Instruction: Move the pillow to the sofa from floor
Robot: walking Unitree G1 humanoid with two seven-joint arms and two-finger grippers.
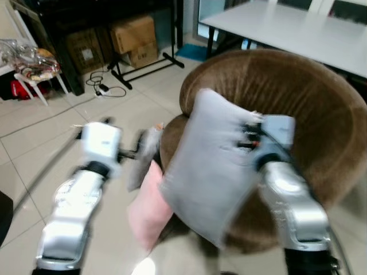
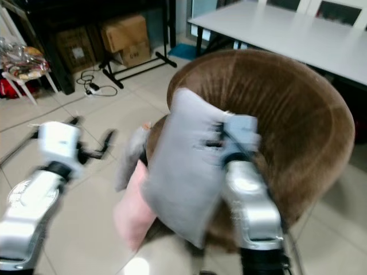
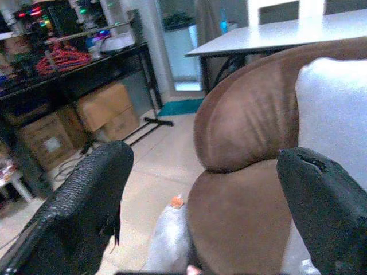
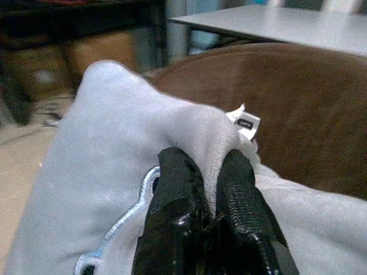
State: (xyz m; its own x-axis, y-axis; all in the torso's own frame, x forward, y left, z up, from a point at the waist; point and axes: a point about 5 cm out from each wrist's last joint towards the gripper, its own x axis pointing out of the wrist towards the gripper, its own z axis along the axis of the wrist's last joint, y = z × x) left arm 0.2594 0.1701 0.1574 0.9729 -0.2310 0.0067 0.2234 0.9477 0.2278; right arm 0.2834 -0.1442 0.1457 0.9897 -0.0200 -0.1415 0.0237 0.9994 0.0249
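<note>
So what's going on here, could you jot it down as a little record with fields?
held item: grey pillow, lifted in front of the brown round sofa
right gripper: shut, pinching a fold of the grey pillow
left gripper: open, holding nothing, beside the sofa's front
also near: pink pillow leaning low against the sofa front
floor: pale tiles
background: white table behind the sofa, cardboard boxes under a dark desk
image: motion-blurred
</note>
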